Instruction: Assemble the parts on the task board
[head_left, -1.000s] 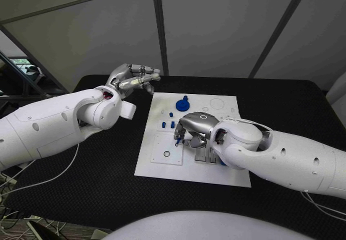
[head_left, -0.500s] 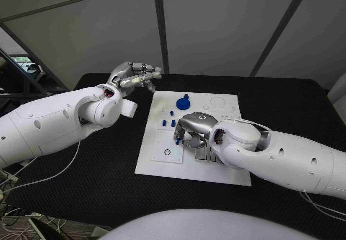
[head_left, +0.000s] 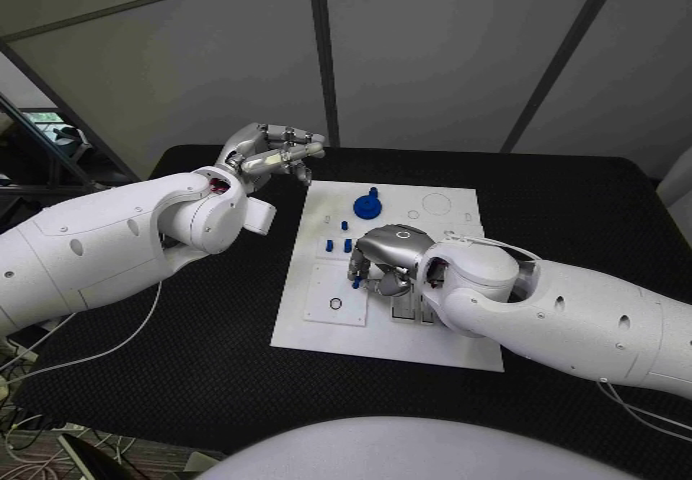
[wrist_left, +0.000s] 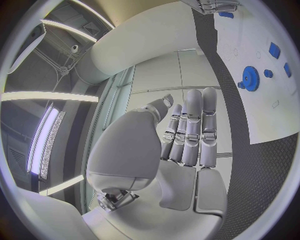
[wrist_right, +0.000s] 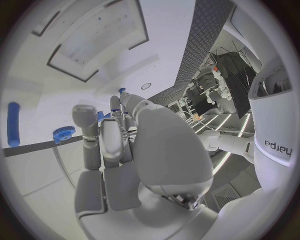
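The black table (head_left: 173, 330) has a fine woven texture and carries the white task board (head_left: 433, 345) in its middle. Behind the table stand pale grey wall panels (head_left: 433, 70) with dark seams. A blue gear (head_left: 366, 208) stands at the far end of the board, and small blue pegs (head_left: 338, 246) lie near it. The right hand (head_left: 382, 262) is low over the board centre, with a small blue part (head_left: 356, 283) at its fingertips; I cannot tell if it grips it. The left hand (head_left: 271, 152) is raised beyond the board's far left corner, fingers straight and together, holding nothing.
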